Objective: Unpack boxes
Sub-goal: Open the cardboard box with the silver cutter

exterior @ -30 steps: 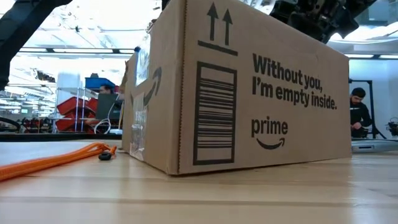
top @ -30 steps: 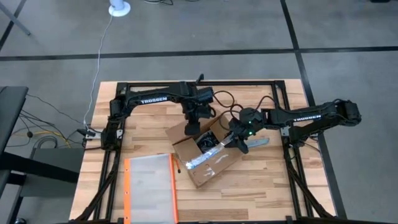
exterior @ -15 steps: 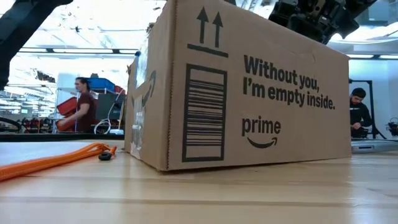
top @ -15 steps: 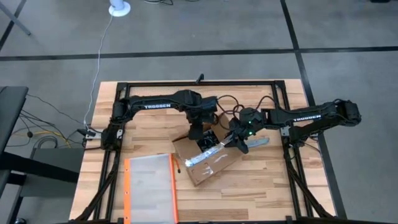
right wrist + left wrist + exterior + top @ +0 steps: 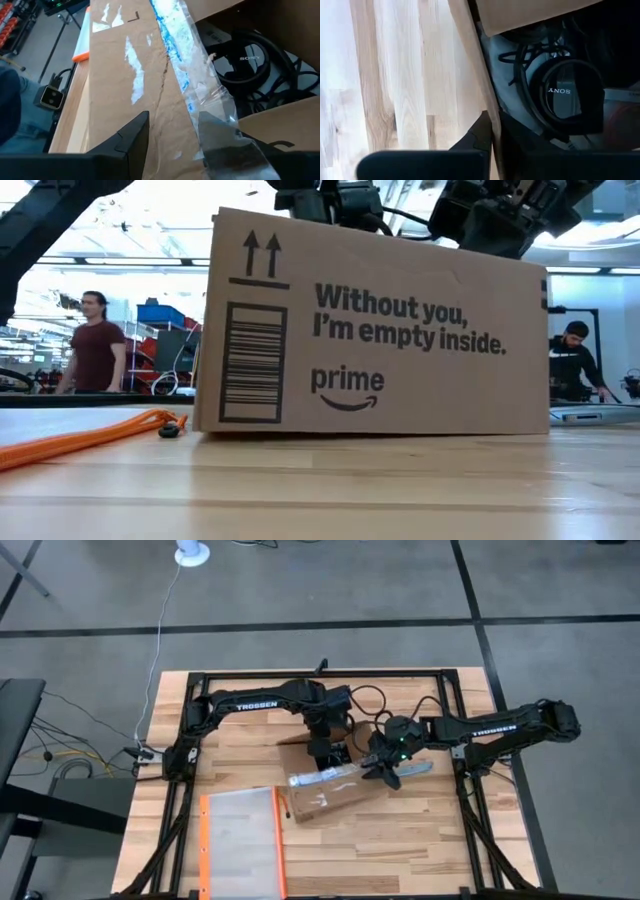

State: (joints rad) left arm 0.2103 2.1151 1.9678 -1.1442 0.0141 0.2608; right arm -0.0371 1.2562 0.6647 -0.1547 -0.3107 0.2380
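Dark right gripper (image 5: 384,766): at the right end of the box's top flap, fingers (image 5: 131,140) spread apart on either side of the flap's taped edge, not clamped on it.
Left gripper (image 5: 321,748): reaching down at the box's far rim beside the opening; one finger (image 5: 479,134) outside the wall; grip state cannot be told.
Cardboard box (image 5: 330,785): brown corrugated, resting flat near the middle of the table, between the two arms, long side facing the low camera.
Box print (image 5: 410,318): black arrows, a barcode and the words "Without you, I'm empty inside." with "prime" beneath.
Tape strip (image 5: 190,80): blue-and-white, crinkled, running along the flap edge.
Box contents: black Sony headphones (image 5: 567,95) with a coiled dark cable, lying inside the opening.
Clear pouch (image 5: 240,840): orange-edged, flat on the table just beside the box, toward the front left.
Orange strap (image 5: 90,435): lying on the wood in front of the box's left end in the low view.
Table (image 5: 430,840): light wooden slats in a black frame.
Background: two people standing in the room beyond.
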